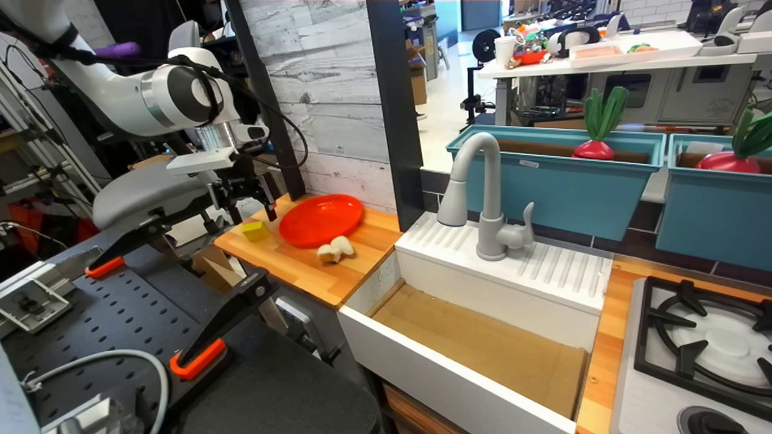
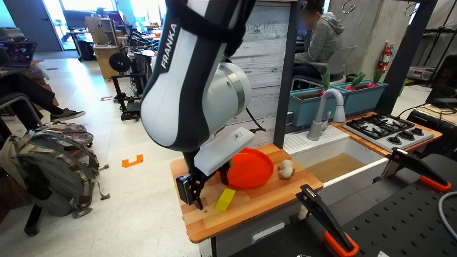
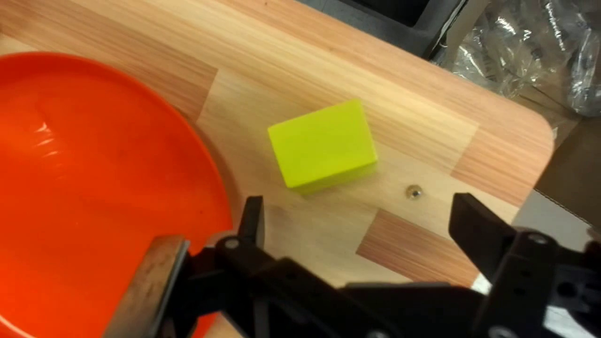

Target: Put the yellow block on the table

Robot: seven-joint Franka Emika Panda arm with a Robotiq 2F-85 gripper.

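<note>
- Leftmost, my hand (image 3: 360, 206) hangs low, fingers (image 3: 253, 223) spread well apart; I am gripping nothing.
- Just beside it, the yellow block (image 1: 256, 231) rests on the worktop (image 1: 329, 282), toward its left end and apart from both fingers. As I judge it, the result the task asks for is met as things lie; what is left is likely only to draw clear. Whether a lift is meant first, I cannot tell.
- Next comes the red-orange dish (image 1: 321, 220), my chief obstacle: in the wrist view one finger overlaps its rim, and I cannot tell if they touch. Swinging that way could nudge it.
- Past the dish's middle, a pale lumpy object (image 1: 341, 245) sits close to its rim.
- Farther right stand the white sink (image 1: 422, 374) and grey faucet (image 1: 493, 205), well apart from the block and unlikely to hinder me.
</note>
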